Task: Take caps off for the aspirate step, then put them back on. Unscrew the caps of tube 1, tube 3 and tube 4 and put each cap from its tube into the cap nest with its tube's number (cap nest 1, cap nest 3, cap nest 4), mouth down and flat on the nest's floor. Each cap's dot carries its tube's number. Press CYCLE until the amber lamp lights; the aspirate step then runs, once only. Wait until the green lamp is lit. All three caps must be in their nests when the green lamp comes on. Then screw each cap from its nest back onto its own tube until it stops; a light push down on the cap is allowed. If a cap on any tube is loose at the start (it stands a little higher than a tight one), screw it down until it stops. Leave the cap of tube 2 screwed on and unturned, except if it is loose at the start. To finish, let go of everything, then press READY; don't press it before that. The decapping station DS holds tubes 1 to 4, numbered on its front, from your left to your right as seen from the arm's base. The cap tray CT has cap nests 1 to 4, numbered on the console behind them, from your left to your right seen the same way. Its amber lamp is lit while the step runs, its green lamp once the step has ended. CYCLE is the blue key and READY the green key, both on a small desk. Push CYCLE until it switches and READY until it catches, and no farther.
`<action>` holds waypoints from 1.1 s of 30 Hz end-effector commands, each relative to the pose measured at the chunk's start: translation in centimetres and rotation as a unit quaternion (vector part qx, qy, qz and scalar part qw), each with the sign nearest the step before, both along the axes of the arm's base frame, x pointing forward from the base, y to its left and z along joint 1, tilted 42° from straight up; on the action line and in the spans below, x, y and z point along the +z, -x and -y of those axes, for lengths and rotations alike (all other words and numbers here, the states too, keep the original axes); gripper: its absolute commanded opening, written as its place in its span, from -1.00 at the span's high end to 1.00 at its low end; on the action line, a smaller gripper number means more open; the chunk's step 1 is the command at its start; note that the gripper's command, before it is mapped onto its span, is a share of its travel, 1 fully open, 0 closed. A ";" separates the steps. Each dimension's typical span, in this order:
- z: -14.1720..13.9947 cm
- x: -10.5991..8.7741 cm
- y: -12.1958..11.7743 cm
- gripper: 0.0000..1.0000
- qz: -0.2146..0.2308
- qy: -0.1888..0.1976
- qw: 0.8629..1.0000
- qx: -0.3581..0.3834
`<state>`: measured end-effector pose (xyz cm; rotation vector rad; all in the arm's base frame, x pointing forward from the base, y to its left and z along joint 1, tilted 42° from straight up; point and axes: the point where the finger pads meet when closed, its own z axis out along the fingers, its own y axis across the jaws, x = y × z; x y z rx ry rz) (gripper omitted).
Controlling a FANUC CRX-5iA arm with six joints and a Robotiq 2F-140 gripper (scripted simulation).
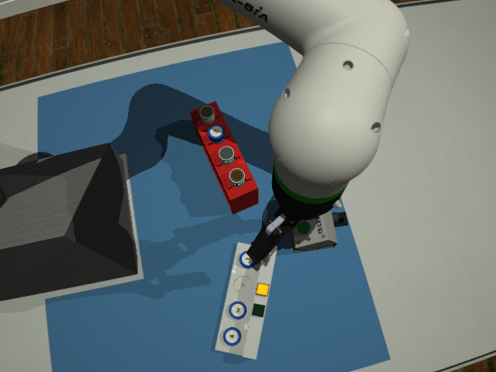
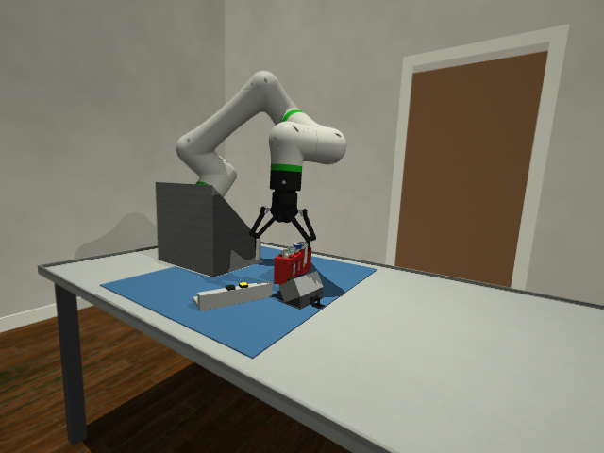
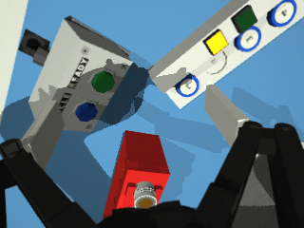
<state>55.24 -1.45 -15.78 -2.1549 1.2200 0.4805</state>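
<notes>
The red decapping station [image 1: 224, 158] holds four tubes. Tube 2 [image 1: 216, 132] wears its blue cap; tube 1 [image 1: 206, 114], tube 3 [image 1: 226, 153] and tube 4 [image 1: 237, 176] stand open. On the cap tray [image 1: 244, 300], blue caps sit in nest 1 [image 1: 246, 259], nest 3 [image 1: 237, 309] and nest 4 [image 1: 231, 336]; nest 2 [image 1: 242, 283] is empty. The amber lamp [image 1: 262, 289] is lit and the green lamp [image 1: 258, 309] is dark. My gripper [image 2: 281, 249] is open and empty, above the gap between the tray and the small desk [image 1: 314, 235]. One finger [image 1: 260, 248] hangs over nest 1. The wrist view shows the blue key [image 3: 86, 111] and the green key [image 3: 102, 82].
A large dark grey block [image 1: 60, 220] stands at the left of the blue mat. The arm's big joint [image 1: 332, 120] hides part of the desk in the top view. The table runs on to the right.
</notes>
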 end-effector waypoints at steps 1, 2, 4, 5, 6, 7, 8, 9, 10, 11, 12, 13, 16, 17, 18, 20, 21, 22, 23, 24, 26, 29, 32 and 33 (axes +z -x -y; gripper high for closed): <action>1.7 -1.6 1.3 -1.00 0.099 -0.009 0.990 0.098; 1.7 -1.6 1.3 -1.00 0.101 -0.009 0.990 0.100; 2.2 -2.1 1.7 -1.00 0.125 -0.009 0.984 0.127; 2.2 -2.1 1.7 -1.00 0.125 -0.009 0.984 0.127; 2.7 -2.6 2.1 -1.00 0.155 -0.009 0.975 0.161; 3.3 -3.1 2.6 -1.00 0.175 -0.009 0.967 0.184; 3.3 -3.1 2.6 -1.00 0.182 -0.010 0.964 0.191; 3.3 -3.1 2.6 -1.00 0.182 -0.010 0.964 0.191; 3.8 -3.6 3.0 -1.00 0.208 -0.010 0.953 0.220; 4.3 -4.1 3.4 -1.00 0.208 -0.010 0.953 0.220; 4.8 -4.6 3.8 -1.00 0.208 -0.010 0.953 0.220; 4.8 -4.6 3.8 -1.00 0.208 -0.010 0.953 0.220; 5.8 -5.6 4.7 -1.00 0.208 -0.010 0.953 0.220; 6.3 -6.1 5.1 -1.00 0.208 -0.010 0.953 0.220; 6.9 -6.6 5.5 -1.00 0.208 -0.010 0.953 0.220; 7.9 -7.6 6.4 -1.00 0.208 -0.010 0.953 0.220; 7.9 -7.6 6.4 -1.00 0.208 -0.010 0.953 0.220; 7.9 -7.6 6.4 -1.00 0.208 -0.010 0.953 0.220; 8.1 -7.8 6.5 -1.00 0.208 -0.010 0.953 0.220; 8.1 -7.8 6.5 -1.00 0.208 -0.010 0.953 0.220; 8.1 -7.8 6.5 -1.00 0.208 -0.010 0.953 0.220; 8.1 -7.8 6.5 -1.00 0.208 -0.010 0.953 0.220; 8.1 -7.8 6.5 -1.00 0.208 -0.010 0.953 0.220; 8.1 -7.8 6.5 -1.00 0.208 -0.010 0.953 0.220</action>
